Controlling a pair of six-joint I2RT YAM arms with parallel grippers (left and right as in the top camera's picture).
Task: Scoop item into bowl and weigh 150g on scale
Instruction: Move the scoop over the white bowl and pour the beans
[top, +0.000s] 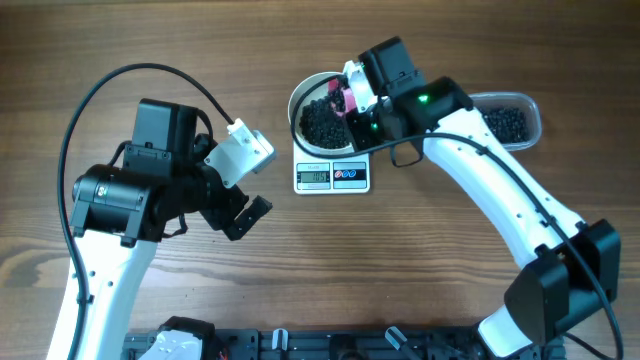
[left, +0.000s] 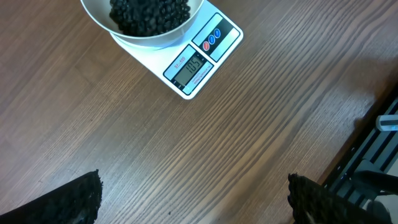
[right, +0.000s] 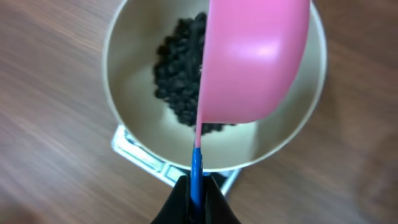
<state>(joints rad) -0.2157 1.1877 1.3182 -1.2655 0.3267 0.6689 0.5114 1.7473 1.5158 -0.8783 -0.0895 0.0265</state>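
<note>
Overhead: white bowl (top: 300, 98) of dark beads (top: 322, 125) sits on the scale (top: 332, 176), on the counter (top: 420, 260); a clear tub (top: 510, 122) nearby holds more.
Left wrist: left pincer (left: 193, 199) spread wide above bare counter, near the scale.
Right wrist: right pincer (right: 194, 202) pinching the pink scoop (right: 249, 62) by its handle, over the bowl.

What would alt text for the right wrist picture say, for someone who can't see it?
A pink scoop, gripped by its blue handle in the right tool, hangs over a white bowl of dark beads. The bowl sits on a white scale.
</note>
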